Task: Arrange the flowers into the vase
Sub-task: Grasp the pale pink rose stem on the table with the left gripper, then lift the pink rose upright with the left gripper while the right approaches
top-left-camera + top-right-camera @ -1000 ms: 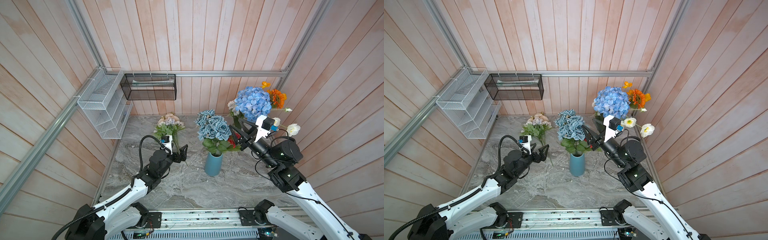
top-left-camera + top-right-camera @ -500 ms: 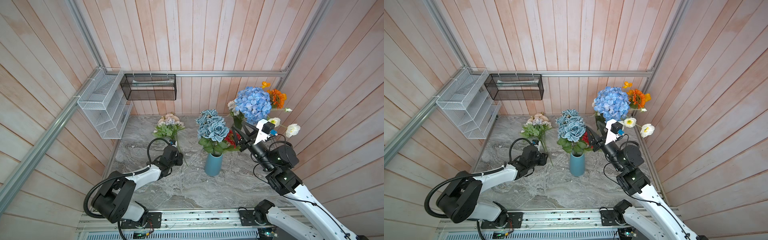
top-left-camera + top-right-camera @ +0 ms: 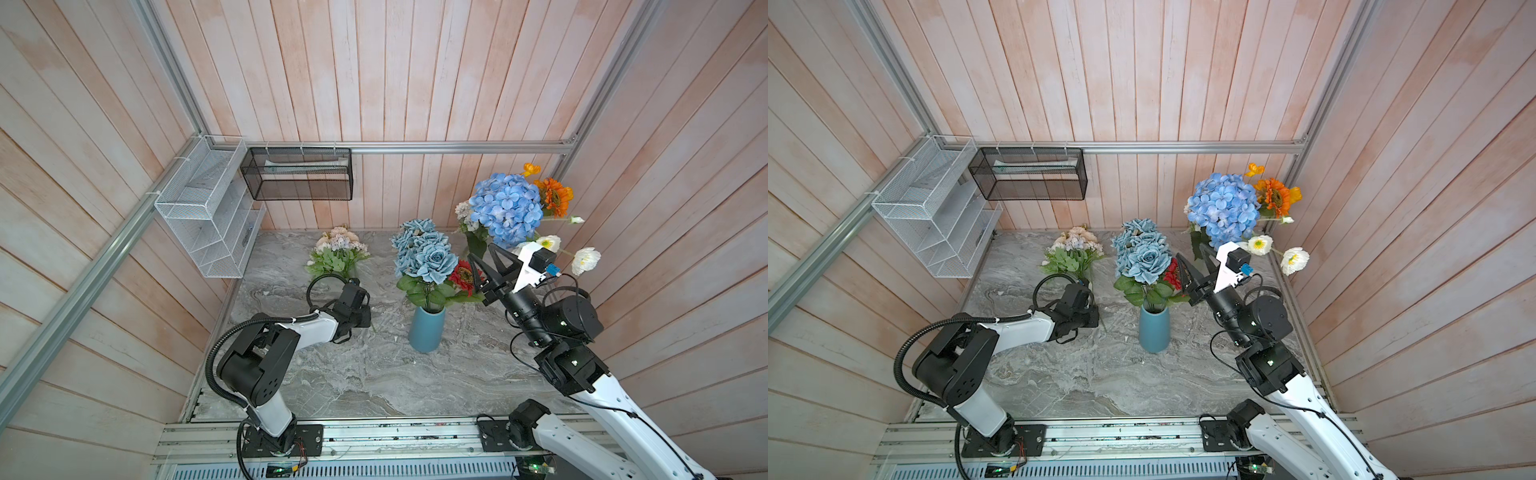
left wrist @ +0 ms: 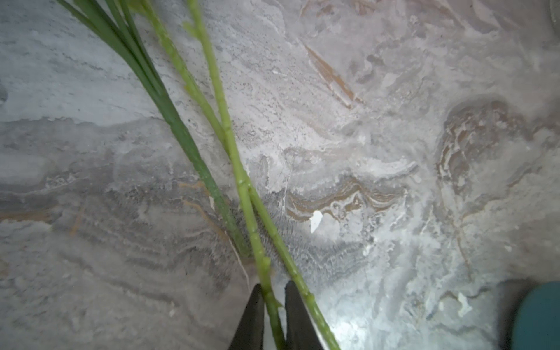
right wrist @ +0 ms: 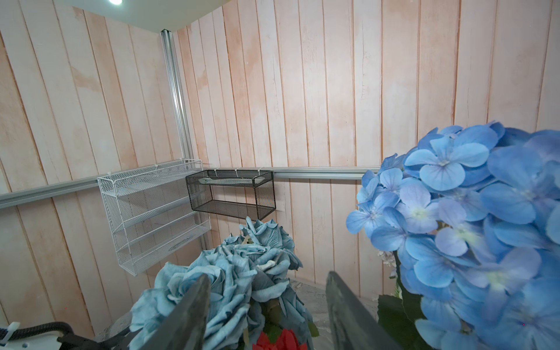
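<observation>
A teal vase (image 3: 427, 332) (image 3: 1154, 332) stands mid-table with dusty blue roses (image 3: 424, 253) (image 5: 230, 272) and a red bloom (image 3: 464, 276) in it. A peach and lilac bunch of flowers (image 3: 337, 249) lies on the marble at the back left, its stems running toward my left gripper (image 3: 362, 311). In the left wrist view that gripper (image 4: 274, 291) is shut on one light green stem (image 4: 242, 181), low over the table. My right gripper (image 3: 481, 250) (image 5: 268, 275) stands open and empty beside the roses, raised above the vase.
A bright blue hydrangea (image 3: 507, 208), orange blooms (image 3: 555, 195) and white blooms (image 3: 586, 259) stand in the back right corner, close behind my right gripper. A white wire rack (image 3: 208, 208) and a black mesh basket (image 3: 297, 174) hang on the walls. Wooden walls close in three sides.
My left arm has dropped to the table at the peach bunch's stems, and its jaws have closed on a stem. The right gripper has stayed open by the roses.
</observation>
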